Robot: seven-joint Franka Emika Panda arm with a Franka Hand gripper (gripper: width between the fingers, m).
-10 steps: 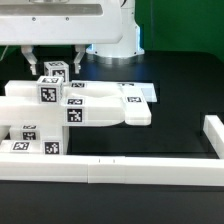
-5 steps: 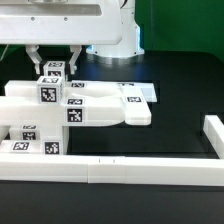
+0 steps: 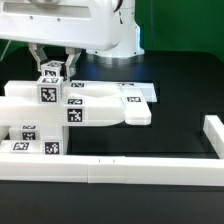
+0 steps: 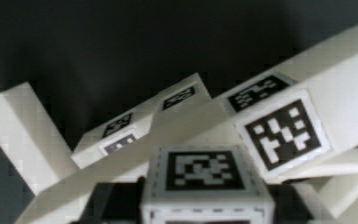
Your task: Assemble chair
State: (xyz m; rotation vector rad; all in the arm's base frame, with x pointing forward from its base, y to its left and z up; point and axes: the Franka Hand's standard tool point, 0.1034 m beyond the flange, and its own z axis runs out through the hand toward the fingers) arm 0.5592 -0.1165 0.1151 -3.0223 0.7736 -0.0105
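White chair parts [image 3: 95, 108] with black-and-white square tags, black table [image 3: 170, 125], white border rails [image 3: 120, 170]

No words, brands or numbers can be read. The only signs are black-and-white square tag markers: some on the small cube [image 3: 52, 72] [image 4: 204, 171], several on the white chair parts [image 3: 75, 108], and faint ones on the marker board [image 3: 135, 92].
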